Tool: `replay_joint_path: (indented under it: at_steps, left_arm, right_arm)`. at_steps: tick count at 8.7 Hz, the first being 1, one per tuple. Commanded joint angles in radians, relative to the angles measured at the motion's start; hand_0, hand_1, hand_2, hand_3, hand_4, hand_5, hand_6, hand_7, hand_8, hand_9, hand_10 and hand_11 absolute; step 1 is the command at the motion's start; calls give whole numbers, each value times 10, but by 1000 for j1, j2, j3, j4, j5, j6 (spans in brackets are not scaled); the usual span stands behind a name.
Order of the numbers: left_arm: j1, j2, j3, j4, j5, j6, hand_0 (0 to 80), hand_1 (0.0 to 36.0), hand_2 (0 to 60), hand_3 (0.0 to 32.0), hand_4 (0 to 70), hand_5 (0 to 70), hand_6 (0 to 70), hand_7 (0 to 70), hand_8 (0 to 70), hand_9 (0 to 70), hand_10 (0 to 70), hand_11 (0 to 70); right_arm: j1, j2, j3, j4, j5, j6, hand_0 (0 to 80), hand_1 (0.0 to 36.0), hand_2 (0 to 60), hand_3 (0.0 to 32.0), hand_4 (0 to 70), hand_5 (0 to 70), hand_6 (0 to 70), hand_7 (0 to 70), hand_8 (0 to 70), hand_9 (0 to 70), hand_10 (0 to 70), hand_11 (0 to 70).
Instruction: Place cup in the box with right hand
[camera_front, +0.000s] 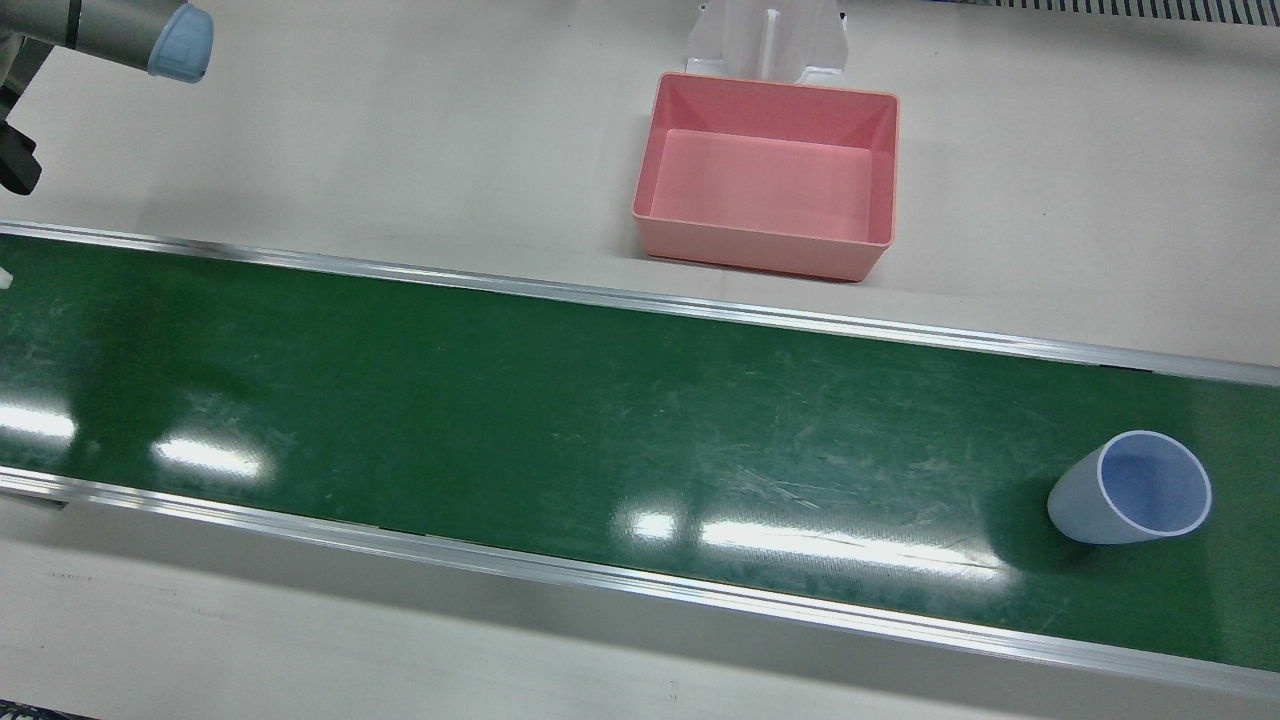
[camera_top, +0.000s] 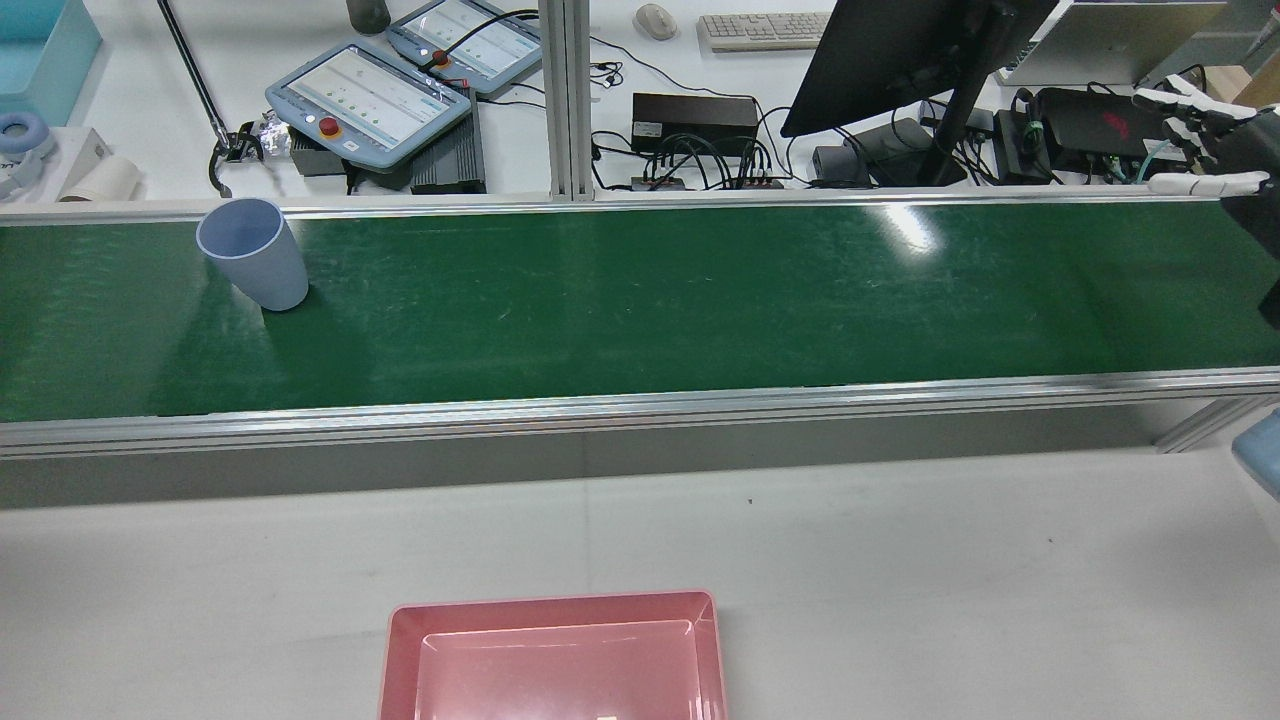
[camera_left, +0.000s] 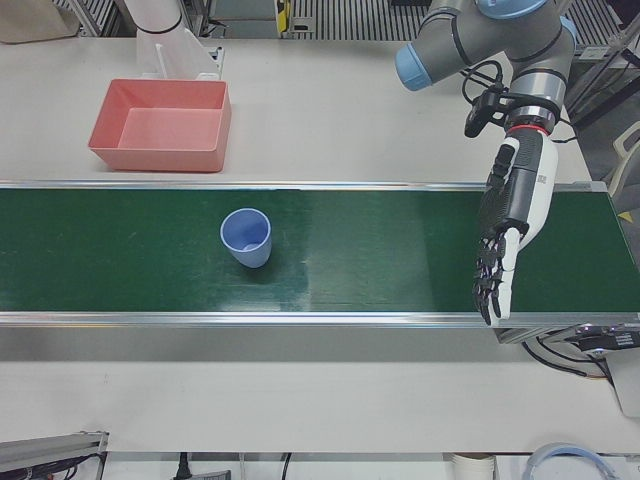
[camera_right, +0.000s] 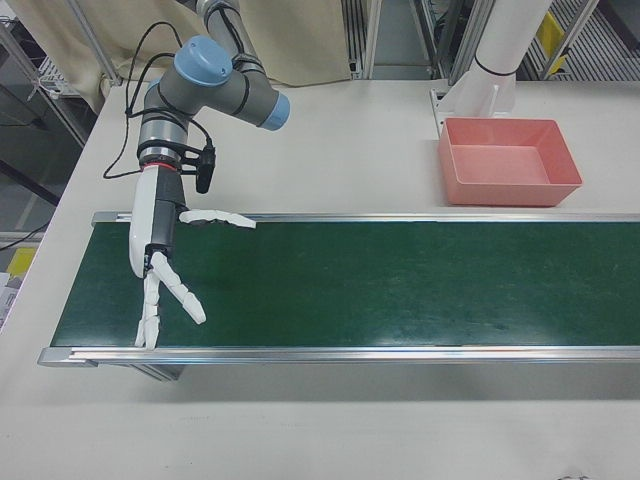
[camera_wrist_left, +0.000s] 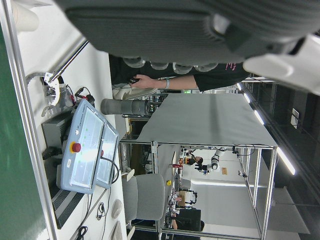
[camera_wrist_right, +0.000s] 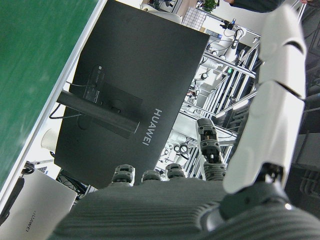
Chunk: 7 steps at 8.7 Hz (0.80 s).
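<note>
A pale blue cup (camera_front: 1130, 487) stands upright on the green conveyor belt (camera_front: 500, 400), at the robot's left end; it also shows in the rear view (camera_top: 252, 253) and the left-front view (camera_left: 246, 237). The pink box (camera_front: 765, 175) sits empty on the white table behind the belt, near the pedestal (camera_right: 510, 160). My right hand (camera_right: 165, 260) is open and empty, fingers spread, hanging over the belt's opposite end, far from the cup (camera_top: 1200, 130). My left hand (camera_left: 510, 225) is open and empty, fingers pointing nearly level over the belt, to the right of the cup in that view.
The belt's aluminium rails (camera_front: 640, 300) run along both sides. Beyond the belt stand a monitor (camera_top: 900, 50), teach pendants (camera_top: 370, 95) and cables. The right arm's blue-capped joint (camera_front: 180, 40) hangs at the front view's top left.
</note>
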<state>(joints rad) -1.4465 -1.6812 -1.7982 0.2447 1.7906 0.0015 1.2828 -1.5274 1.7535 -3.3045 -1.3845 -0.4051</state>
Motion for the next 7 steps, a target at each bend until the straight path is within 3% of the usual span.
replay_joint_path:
  at_steps: [1, 2, 3, 4, 5, 6, 7]
  left_arm:
    - [0, 0, -3, 1, 1, 0, 0, 0, 0, 0, 0, 0, 0, 0, 0, 0, 0, 0]
    - [0, 0, -3, 1, 0, 0, 0, 0, 0, 0, 0, 0, 0, 0, 0, 0, 0, 0]
    - [0, 0, -3, 1, 1, 0, 0, 0, 0, 0, 0, 0, 0, 0, 0, 0, 0, 0]
    - [0, 0, -3, 1, 1, 0, 0, 0, 0, 0, 0, 0, 0, 0, 0, 0, 0, 0]
    - [0, 0, -3, 1, 1, 0, 0, 0, 0, 0, 0, 0, 0, 0, 0, 0, 0, 0]
    - [0, 0, -3, 1, 0, 0, 0, 0, 0, 0, 0, 0, 0, 0, 0, 0, 0, 0]
    - [0, 0, -3, 1, 1, 0, 0, 0, 0, 0, 0, 0, 0, 0, 0, 0, 0, 0]
  right_arm:
    - [-16, 10, 1, 0, 1, -17, 500, 150, 74, 6, 53, 54, 27, 71, 0, 2, 33, 70]
    - [-28, 10, 1, 0, 4, -18, 507, 144, 37, 6, 60, 56, 26, 69, 0, 1, 34, 71]
    - [-31, 10, 1, 0, 4, -27, 507, 156, 71, 0, 58, 56, 27, 68, 0, 1, 34, 72]
    - [-39, 12, 1, 0, 4, -28, 515, 151, 35, 0, 73, 57, 29, 68, 0, 1, 36, 74]
    - [-42, 22, 1, 0, 4, -34, 525, 161, 35, 0, 85, 60, 32, 73, 0, 5, 38, 77]
    - [-48, 24, 3, 0, 4, -40, 511, 175, 113, 0, 69, 59, 32, 76, 0, 5, 36, 75]
    - [-57, 24, 1, 0, 4, -41, 507, 157, 77, 0, 78, 56, 31, 80, 0, 8, 36, 73]
